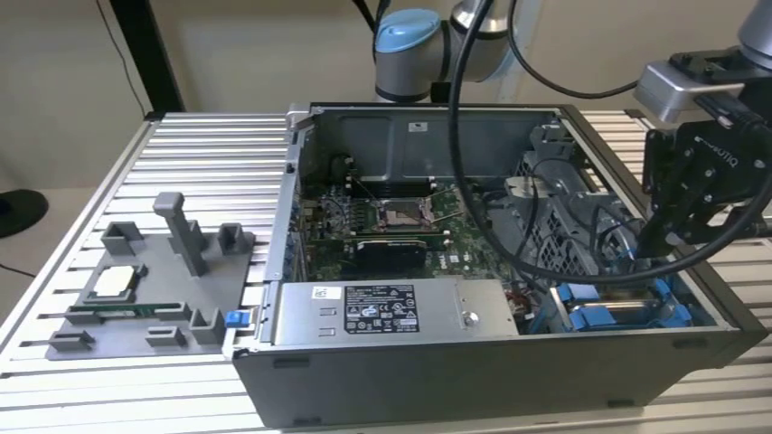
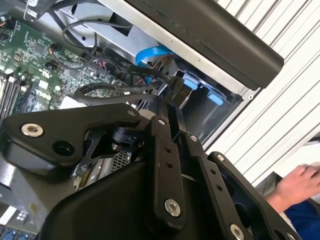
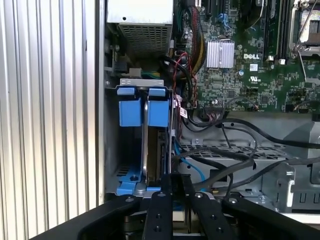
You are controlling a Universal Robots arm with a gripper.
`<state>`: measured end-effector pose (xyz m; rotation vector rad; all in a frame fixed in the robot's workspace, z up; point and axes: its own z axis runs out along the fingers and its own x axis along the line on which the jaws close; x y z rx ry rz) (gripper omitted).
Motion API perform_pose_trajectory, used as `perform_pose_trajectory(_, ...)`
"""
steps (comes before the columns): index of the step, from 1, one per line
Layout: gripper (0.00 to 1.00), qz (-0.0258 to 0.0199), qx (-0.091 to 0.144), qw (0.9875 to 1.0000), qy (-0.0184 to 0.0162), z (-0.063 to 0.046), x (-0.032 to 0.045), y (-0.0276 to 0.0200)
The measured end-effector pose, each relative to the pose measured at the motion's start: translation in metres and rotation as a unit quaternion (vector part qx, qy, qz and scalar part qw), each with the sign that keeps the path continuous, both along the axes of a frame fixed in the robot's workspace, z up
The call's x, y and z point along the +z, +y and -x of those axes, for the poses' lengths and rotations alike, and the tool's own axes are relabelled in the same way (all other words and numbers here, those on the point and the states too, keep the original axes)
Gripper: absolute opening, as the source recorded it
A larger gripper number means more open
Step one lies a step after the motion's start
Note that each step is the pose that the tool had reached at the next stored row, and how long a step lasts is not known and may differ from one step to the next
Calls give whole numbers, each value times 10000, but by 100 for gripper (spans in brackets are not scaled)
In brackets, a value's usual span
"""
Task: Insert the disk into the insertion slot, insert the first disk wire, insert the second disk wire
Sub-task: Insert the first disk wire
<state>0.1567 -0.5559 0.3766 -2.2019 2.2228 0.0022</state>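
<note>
Blue-framed disk (image 3: pixel 145 145) sits in the insertion slot (image 3: pixel 111 145) just ahead of the gripper (image 3: pixel 172 184), pinched narrow; likely rigid, weighty, fragile, best gripped by its frame

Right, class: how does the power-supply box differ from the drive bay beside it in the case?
The power-supply box is closed and grey with a label; the drive bay is open with blue tabs. The box sits toward the exterior view's left, the bay toward its right. Both sit inside the case.
</note>
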Motion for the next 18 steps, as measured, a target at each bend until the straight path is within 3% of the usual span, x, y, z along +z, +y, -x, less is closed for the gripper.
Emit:
perform_pose_trajectory(4,0,0,-79,10000,58,0,-32,-21)
perform_pose_trajectory(6,0,0,-92,9999,71,-3,-54,-29)
perform_pose_trajectory(18,0,-25,-220,9997,90,-36,-187,-43)
